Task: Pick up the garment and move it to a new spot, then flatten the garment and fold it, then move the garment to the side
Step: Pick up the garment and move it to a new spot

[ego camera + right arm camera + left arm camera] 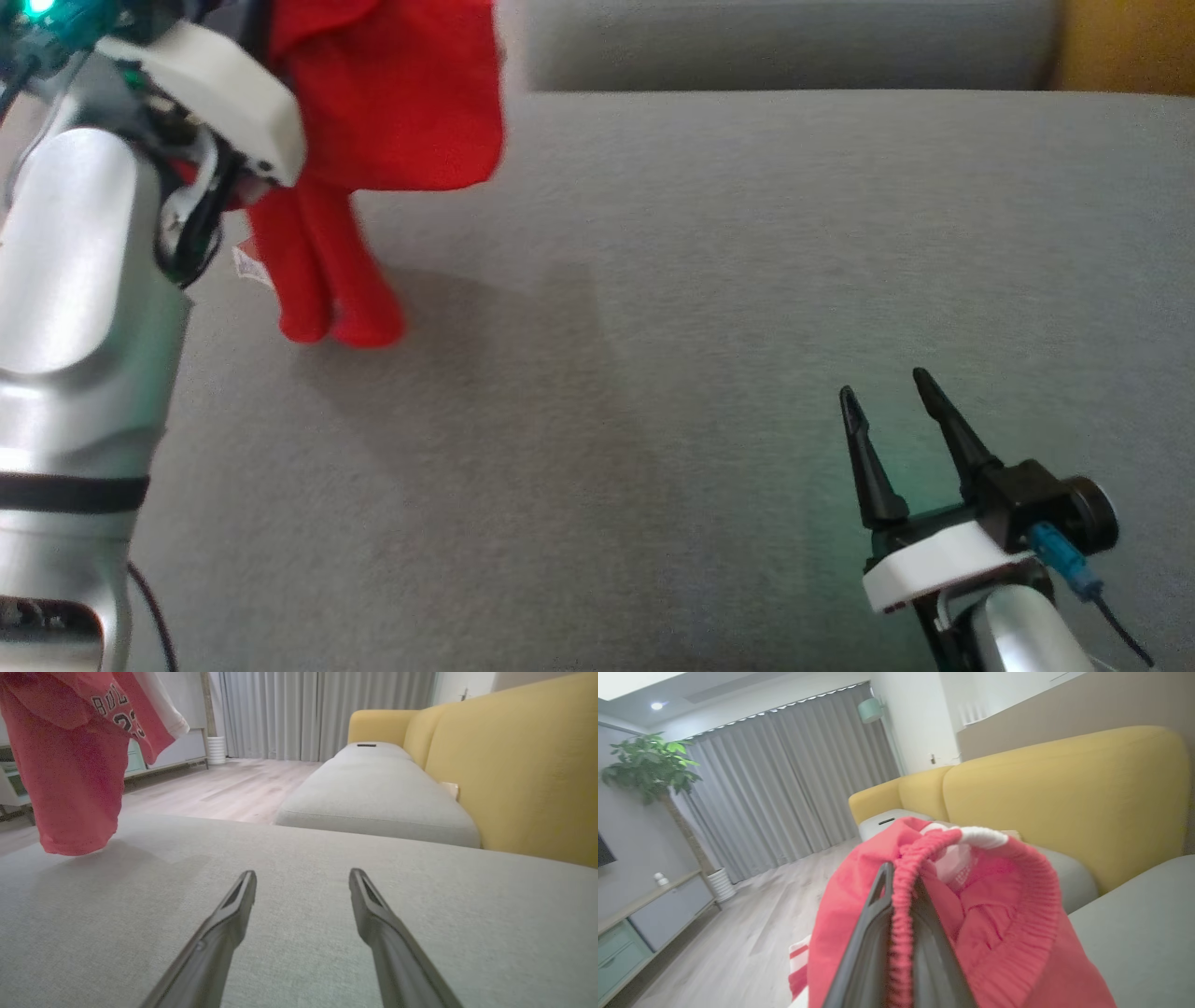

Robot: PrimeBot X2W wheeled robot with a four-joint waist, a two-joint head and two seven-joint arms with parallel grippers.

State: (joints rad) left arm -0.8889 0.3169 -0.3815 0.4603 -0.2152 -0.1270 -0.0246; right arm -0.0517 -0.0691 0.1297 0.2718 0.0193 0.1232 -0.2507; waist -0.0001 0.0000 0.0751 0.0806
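1. Grey fabric of a sofa cushion (653,373) is being shown across most of the head view. A yellow backrest (514,765) is rising at the right of the right wrist view, and a wooden floor (224,784) is lying beyond the cushion's far edge.
2. The red garment (392,112) is being held up at the upper left of the head view. Its lower end is hanging close to the cushion, and whether it is touching cannot be told.
3. The left gripper (901,882) is being seen closed on the garment's elastic waistband (1017,896), which is being pinched between the two dark fingers at the lower middle of the left wrist view.
4. The right gripper (882,385) is being held at the lower right of the head view, low over the cushion, with its jaws spread wide and nothing between them.
5. The garment's long axis is running downward from the pinched waistband. From the open jaws it is lying up and to the left, well apart, so the left arm is judged to be the one carrying out the move.
6. A broad bare stretch of cushion is lying between the garment and the right gripper, and it is judged roomy enough for laying the garment flat. The cushion's edge toward the floor is lying near the hanging garment, so a release there is judged risky.
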